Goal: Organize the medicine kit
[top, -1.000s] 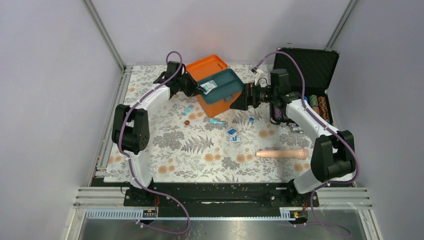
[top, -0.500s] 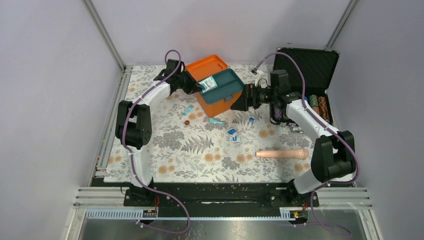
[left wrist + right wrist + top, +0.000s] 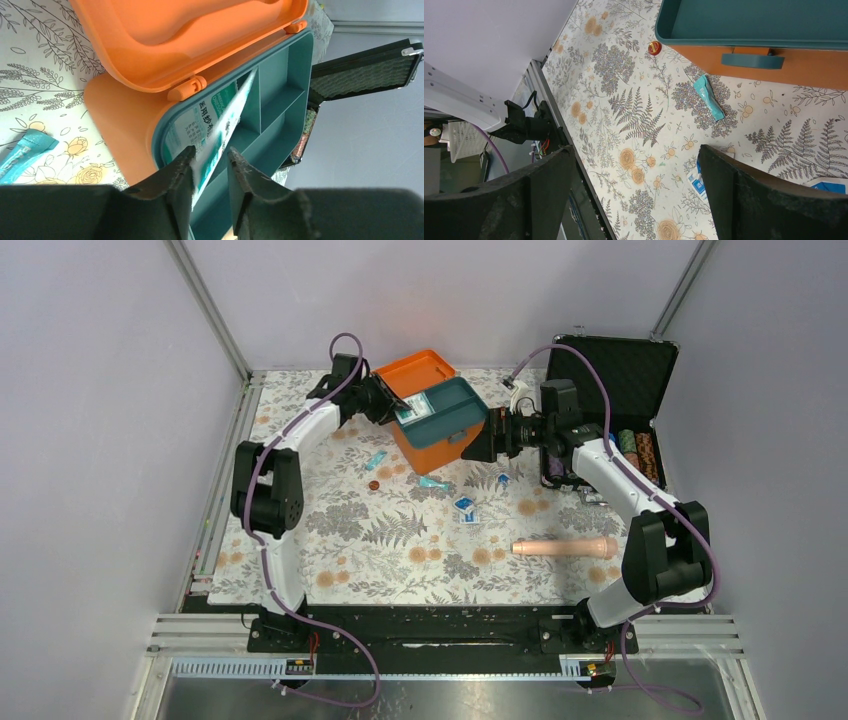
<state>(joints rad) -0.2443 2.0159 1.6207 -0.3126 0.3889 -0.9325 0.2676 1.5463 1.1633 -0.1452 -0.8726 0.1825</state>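
Observation:
The orange medicine kit (image 3: 425, 448) stands open at the back centre, with its lid (image 3: 412, 373) laid back and its teal tray (image 3: 455, 412) on top. My left gripper (image 3: 392, 410) is at the tray's left end. In the left wrist view its jaws (image 3: 211, 152) stand slightly apart. A white-and-teal packet (image 3: 215, 122) leans in the tray (image 3: 280, 100) against the left finger, with a gap to the right finger. My right gripper (image 3: 483, 443) is wide open and empty beside the kit's right side, near the latch (image 3: 751, 61).
Loose packets lie on the floral mat: teal ones (image 3: 376, 459) (image 3: 432, 481), blue-and-white ones (image 3: 465, 506) (image 3: 503, 479). A small red disc (image 3: 373, 483) lies near them. A black case of poker chips (image 3: 615, 390) stands open at the back right. A beige cylinder (image 3: 565, 547) lies front right.
My left gripper and the packet have shifted slightly left and back over the tray's left end. The right arm has not moved.

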